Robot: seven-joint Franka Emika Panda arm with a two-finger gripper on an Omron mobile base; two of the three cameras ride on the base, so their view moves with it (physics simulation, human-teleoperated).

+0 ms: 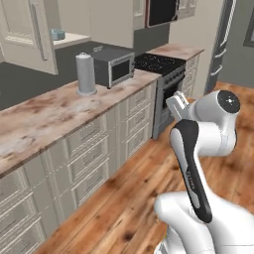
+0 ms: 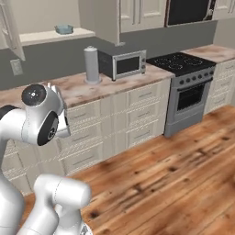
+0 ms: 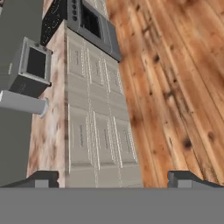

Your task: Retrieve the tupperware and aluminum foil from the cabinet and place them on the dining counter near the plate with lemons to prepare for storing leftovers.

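We see a long worktop of brown-and-white marbled stone running along the wall above rows of cream drawers. On it stand a grey cylindrical canister and, just beside it, a grey microwave with a dark window. Beyond the microwave sits a black-topped stove with a grey oven front. The floor is warm brown wood planking, and the wall behind the worktop is dark grey.

Above the worktop the cabinet hangs with its panelled door swung open, its long bar handle showing. On the cream shelf inside rests the tupperware, a small pale blue-grey tub, well above and apart from the arm.

The claw is spread wide with nothing between its tips; in the hand view the two dark fingertips stand far apart, looking along the drawer fronts and the wooden floor, with the microwave and canister seen sideways.
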